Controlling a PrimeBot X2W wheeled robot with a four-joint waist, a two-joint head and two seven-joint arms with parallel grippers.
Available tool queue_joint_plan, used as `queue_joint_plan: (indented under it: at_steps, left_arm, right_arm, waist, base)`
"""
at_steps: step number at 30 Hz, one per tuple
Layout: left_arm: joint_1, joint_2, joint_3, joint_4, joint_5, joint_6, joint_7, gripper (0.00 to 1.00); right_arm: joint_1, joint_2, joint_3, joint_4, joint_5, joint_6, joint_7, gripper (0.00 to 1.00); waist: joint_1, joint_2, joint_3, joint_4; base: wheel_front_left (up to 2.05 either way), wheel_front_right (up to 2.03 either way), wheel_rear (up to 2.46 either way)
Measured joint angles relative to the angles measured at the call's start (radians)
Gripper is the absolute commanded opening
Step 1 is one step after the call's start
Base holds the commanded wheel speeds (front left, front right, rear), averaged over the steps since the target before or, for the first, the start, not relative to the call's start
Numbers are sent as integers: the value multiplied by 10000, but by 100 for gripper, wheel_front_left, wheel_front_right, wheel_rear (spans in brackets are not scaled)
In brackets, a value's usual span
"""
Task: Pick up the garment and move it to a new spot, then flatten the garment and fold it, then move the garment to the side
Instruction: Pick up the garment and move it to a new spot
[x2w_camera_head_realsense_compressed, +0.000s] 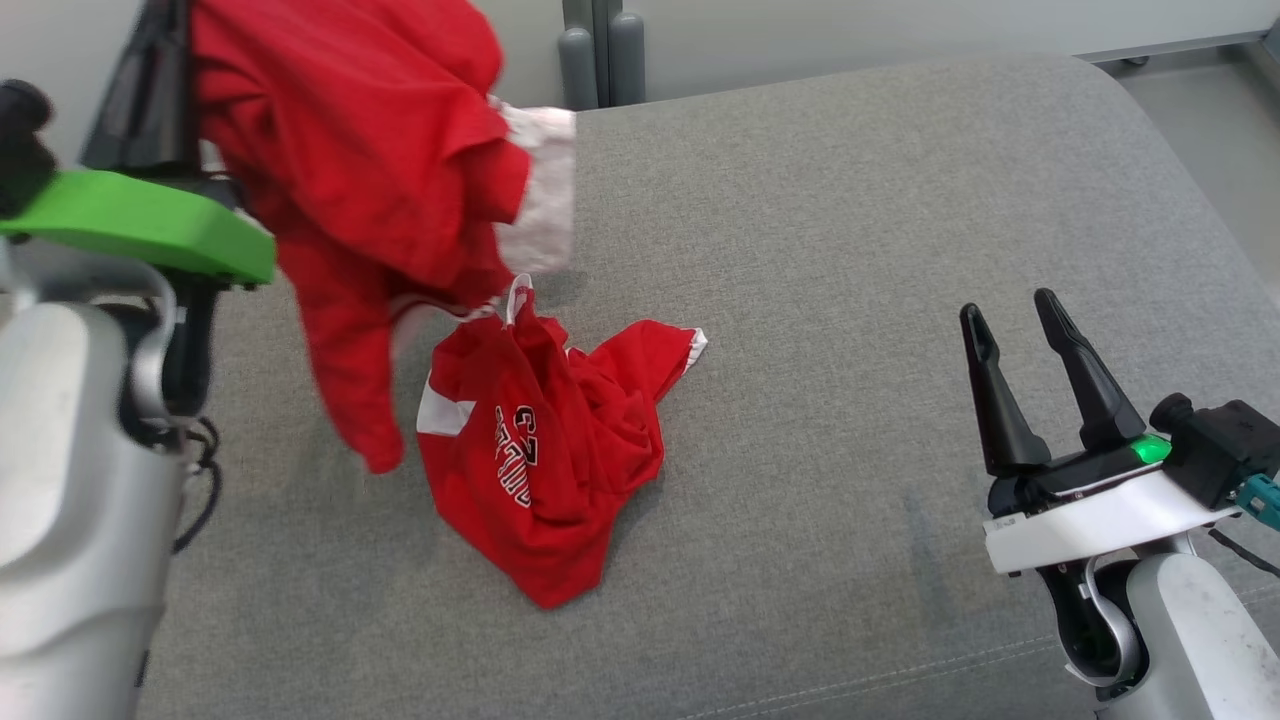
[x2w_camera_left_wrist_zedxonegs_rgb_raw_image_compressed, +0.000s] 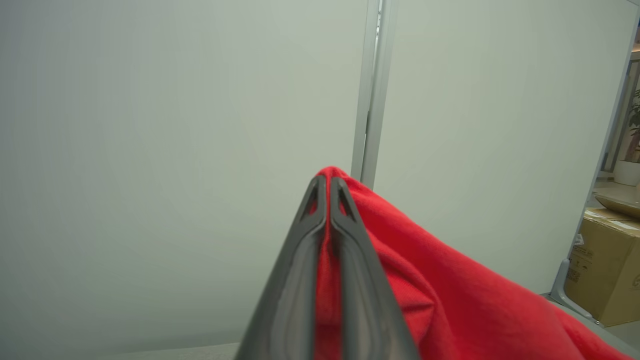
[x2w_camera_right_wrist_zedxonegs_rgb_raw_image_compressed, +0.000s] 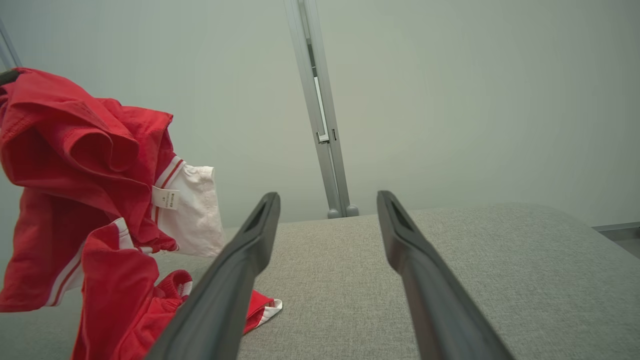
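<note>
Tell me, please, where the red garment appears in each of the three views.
Head view: red garment upper left to centre, hanging over the grey cushion.
Left wrist view: lower right, pinched between the fingers.
Right wrist view: left side.
Shared landmark: grey wall post.

A grey fabric-covered bench (x2w_camera_head_realsense_compressed: 900, 250), with a rounded far corner and a stitched seam along its near edge. A crumpled red jersey (x2w_camera_head_realsense_compressed: 560, 470), white-trimmed and black-lettered, rests left of centre, another red garment lifted clear.
</note>
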Motion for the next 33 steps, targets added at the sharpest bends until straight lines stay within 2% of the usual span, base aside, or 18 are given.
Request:
queue_joint_plan:
  at_steps: [5, 10, 14, 17, 20, 21, 22, 26, 33]
  left_arm:
    - [-70, 1131, 798, 199, -2, 178, 382, 0]
    - [384, 1682, 1342, 752, -42, 326, 587, 0]
    - [1685, 2188, 1404, 1804, 378, 431, 740, 0]
    - [2859, 2251, 1885, 2763, 366, 570, 742, 0]
    - [3782, 1971, 2182, 3603, -35, 571, 734, 2]
    - [3922, 1824, 2234, 3724, -117, 579, 713, 38]
    - [3940, 1668, 2240, 3802, -155, 585, 648, 100]
    - [3722, 1093, 2077, 3638, -157, 585, 107, 100]
    - [3186, 552, 1576, 2905, -148, 443, -596, 100]
  right_arm:
    - [2, 0, -17, -2, 0, 2, 0, 100]
    - [5, 4, -33, -15, 0, 2, 0, 100]
    - [3, 21, 12, -27, 0, 4, 0, 100]
    - [-2, 63, 102, -44, 0, 31, 0, 100]
    - [-4, 58, 100, -61, 0, 33, 0, 100]
    - [-4, 59, 79, -75, 0, 33, 0, 100]
    - [-4, 58, 17, -98, 0, 33, 0, 100]
    - [-3, -10, -194, -107, 0, 33, 0, 100]
    - [-4, 10, -163, -17, 10, 33, 0, 100]
  waist:
    - [0, 0, 66, 19]
    - [0, 0, 129, 27]
    - [0, 0, 206, 14]
    - [0, 0, 281, -49]
    - [0, 0, 386, -124]
    - [0, 0, 423, -151]
    - [0, 0, 463, -172]
    - [0, 0, 595, -154]
    - [0, 0, 522, 59]
  base:
    - [0, 0, 0]
    - [0, 0, 0]
    - [0, 0, 0]
    - [0, 0, 0]
    - [0, 0, 0]
    - [0, 0, 0]
    - [0, 0, 0]
    - [0, 0, 0]
    - [0, 0, 0]
